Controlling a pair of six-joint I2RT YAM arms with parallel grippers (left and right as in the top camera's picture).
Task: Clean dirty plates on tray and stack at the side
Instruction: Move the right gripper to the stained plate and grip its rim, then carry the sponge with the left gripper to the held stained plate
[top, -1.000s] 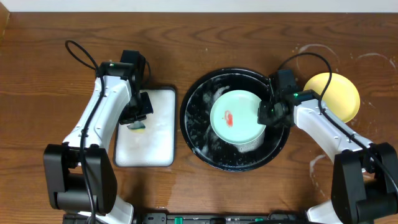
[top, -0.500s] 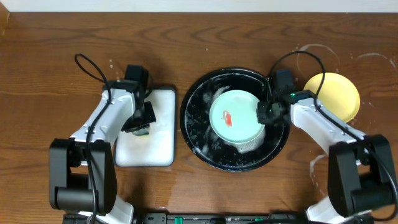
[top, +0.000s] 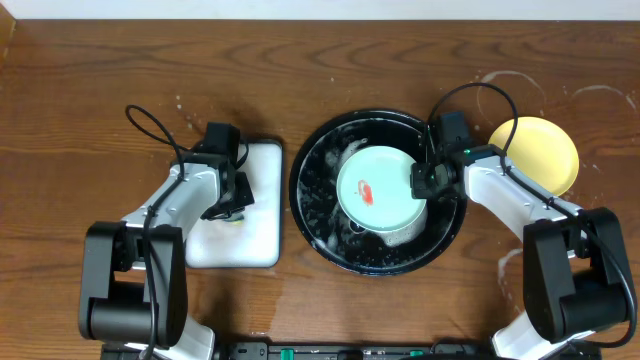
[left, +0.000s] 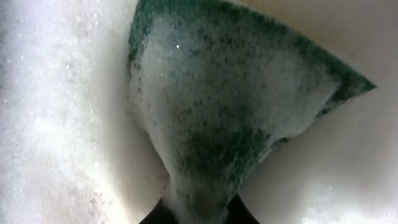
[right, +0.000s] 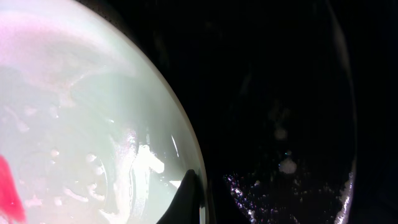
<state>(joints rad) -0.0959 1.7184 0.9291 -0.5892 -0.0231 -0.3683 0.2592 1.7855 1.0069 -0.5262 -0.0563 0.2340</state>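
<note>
seems the soaping step: clamps the foamy sponge (left: 230, 112) in the left gripper (top: 228, 208) on the white tray (top: 255, 240), pinches the rim of the green plate (top: 388, 180) in the black tray (top: 312, 195) with the right gripper (top: 420, 183), next needs the sponge on the red smear (top: 366, 191).

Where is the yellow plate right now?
Overhead view, right side: the yellow plate sits on the table, just outside the black tray.

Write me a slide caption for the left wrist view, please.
Left hand pinches a foamy green sponge over the soapy white tray.
</note>
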